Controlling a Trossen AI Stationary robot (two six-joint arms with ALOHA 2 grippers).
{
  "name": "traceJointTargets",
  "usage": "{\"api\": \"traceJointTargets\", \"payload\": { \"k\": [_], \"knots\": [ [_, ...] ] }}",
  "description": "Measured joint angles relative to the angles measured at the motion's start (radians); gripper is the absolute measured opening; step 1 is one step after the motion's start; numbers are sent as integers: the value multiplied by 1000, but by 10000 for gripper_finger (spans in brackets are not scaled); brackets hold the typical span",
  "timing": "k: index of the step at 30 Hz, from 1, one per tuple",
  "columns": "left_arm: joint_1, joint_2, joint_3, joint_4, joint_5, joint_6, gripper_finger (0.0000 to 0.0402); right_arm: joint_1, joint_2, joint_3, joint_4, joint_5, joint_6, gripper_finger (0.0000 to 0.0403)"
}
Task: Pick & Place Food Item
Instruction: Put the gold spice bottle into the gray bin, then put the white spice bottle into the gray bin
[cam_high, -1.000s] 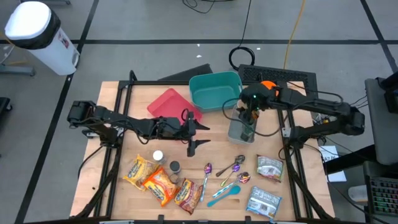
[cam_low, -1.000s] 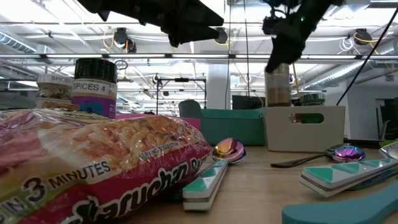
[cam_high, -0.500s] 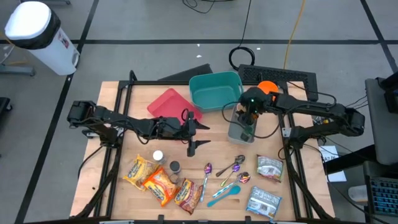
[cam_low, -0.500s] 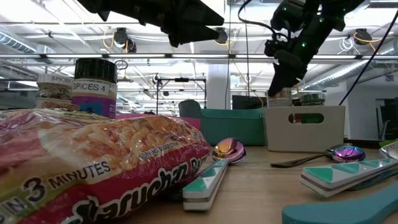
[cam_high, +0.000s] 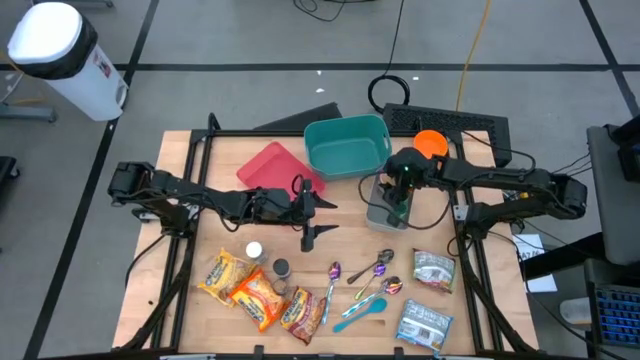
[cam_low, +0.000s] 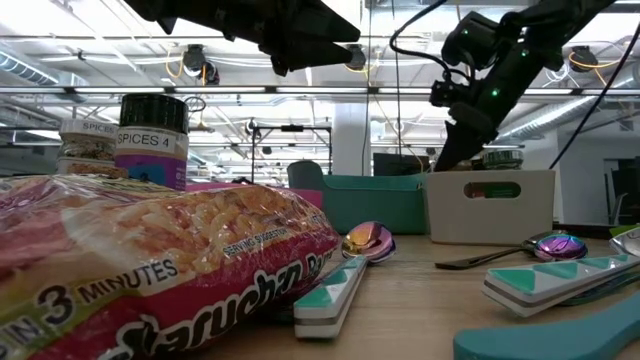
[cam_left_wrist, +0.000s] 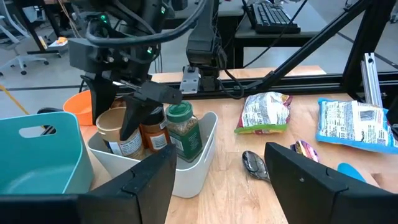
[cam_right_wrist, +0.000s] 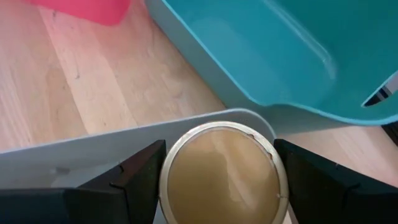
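A tan-lidded jar (cam_right_wrist: 221, 174) stands in the white bin (cam_high: 372, 212) right of the table's middle, beside a brown jar (cam_left_wrist: 153, 134) and a green-lidded jar (cam_left_wrist: 181, 129). My right gripper (cam_high: 398, 193) reaches down into the bin and is shut on the tan-lidded jar (cam_left_wrist: 115, 129). In the low view the bin's wall (cam_low: 490, 205) hides the jar below the right gripper (cam_low: 458, 135). My left gripper (cam_high: 313, 220) hangs open above the table's middle, with nothing between its fingers (cam_left_wrist: 143, 186). My right gripper pinches the tan-lidded jar by its upper sides (cam_left_wrist: 107, 122), just under the lid, one finger (cam_left_wrist: 94, 99) on either side. The fingers slant down from the table's right. The jar stands upright inside the white bin; whether its bottom rests there is hidden.
A teal bin (cam_high: 345, 145) and a red tray (cam_high: 275, 165) sit at the far middle, an orange bowl (cam_high: 430, 142) beyond the white bin. Noodle packets (cam_high: 255, 290), two spice jars (cam_high: 281, 268), spoons (cam_high: 370, 275) and pouches (cam_high: 433, 270) lie along the near side.
My right gripper has gone down with the tan-lidded jar, which hung above the white bin's rim and now sits down inside the bin, still upright.
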Motion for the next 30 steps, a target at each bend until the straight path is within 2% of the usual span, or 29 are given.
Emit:
{"api": "traceJointTargets", "payload": {
  "k": [8,12,18,23,26,30],
  "knots": [
    [0,0,0,0,0,0,270,0,-11,-11,26,1,-36,359],
    [0,0,0,0,0,1,275,0,-65,-11,25,4,-43,371],
    [0,0,0,-1,0,4,271,28,-222,-11,24,0,-26,373],
    [0,0,0,-1,0,4,260,167,-340,-11,36,-87,7,369],
    [0,0,0,-1,0,-1,254,307,-365,-10,79,-131,36,359],
    [0,0,0,-2,0,-29,251,514,-354,-10,145,-125,53,344]
  ]
}}
